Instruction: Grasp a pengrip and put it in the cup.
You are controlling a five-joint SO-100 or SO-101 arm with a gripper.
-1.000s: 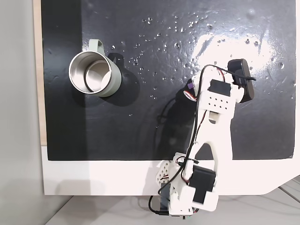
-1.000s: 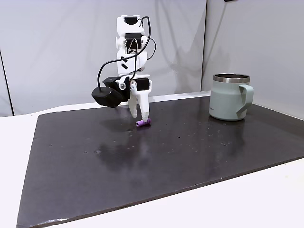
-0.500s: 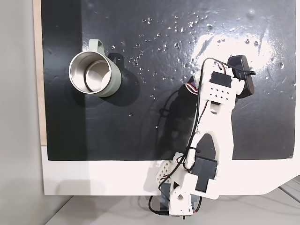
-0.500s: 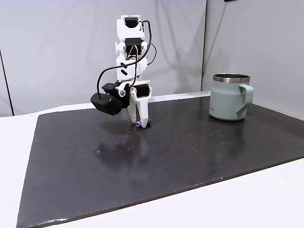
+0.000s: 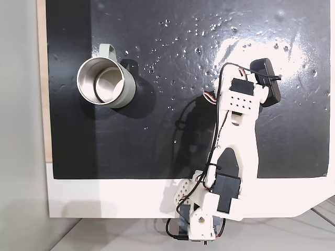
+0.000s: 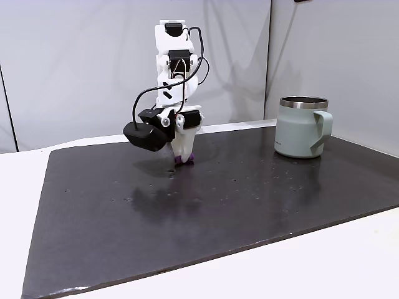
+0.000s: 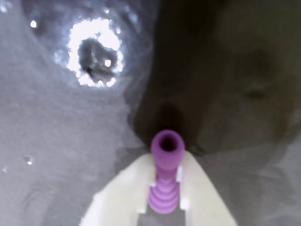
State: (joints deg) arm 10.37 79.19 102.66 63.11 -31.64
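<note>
The light-purple ribbed pengrip (image 7: 165, 181) sits end-on between my two white fingers in the wrist view, and both fingers press its sides. In a fixed view my gripper (image 6: 182, 156) points straight down at the black mat, and the pengrip (image 6: 182, 160) shows as a small purple bit at its tips, at the mat surface. The gripper is shut on it. The sage-green cup (image 6: 298, 134) stands upright far to the right in that view. From above, the cup (image 5: 129, 92) is at the mat's upper left, its steel inside bare, well apart from the arm (image 5: 238, 128).
The black mat (image 6: 249, 199) is shiny, with small specks and glare. A black camera housing (image 6: 143, 136) hangs off the wrist beside the gripper. The arm's base (image 5: 207, 214) sits on the white table edge below the mat.
The gripper moved over the pengrip, sank to the mat and shut on it. The wrist turned slightly and the black camera housing dropped lower.
</note>
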